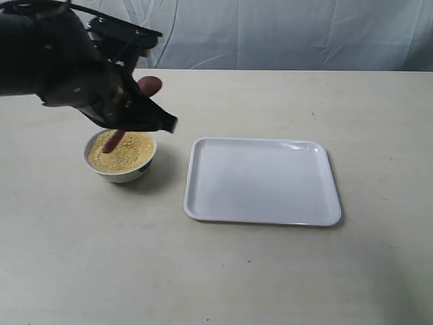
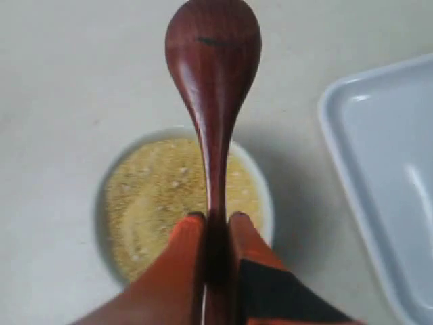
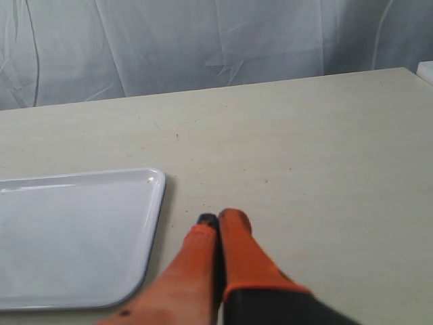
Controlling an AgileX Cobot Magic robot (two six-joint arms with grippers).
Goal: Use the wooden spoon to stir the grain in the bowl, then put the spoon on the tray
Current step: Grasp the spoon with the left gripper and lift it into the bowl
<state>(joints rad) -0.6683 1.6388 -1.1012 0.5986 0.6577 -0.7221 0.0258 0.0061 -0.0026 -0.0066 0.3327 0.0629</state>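
The white bowl of yellow grain stands left of the white tray. My left gripper hangs over the bowl, shut on the handle of the wooden spoon. The spoon's oval head is raised above the gripper, and its thin lower end is clear of the grain. In the left wrist view the wooden spoon rises from between the fingertips of my left gripper, over the grain and the bowl's rim. My right gripper is shut and empty, above the table beside the tray.
The tray's inside holds nothing. A pale cloth backdrop hangs behind the table's far edge. Beige tabletop stretches in front of the bowl and tray. The right arm is out of the exterior view.
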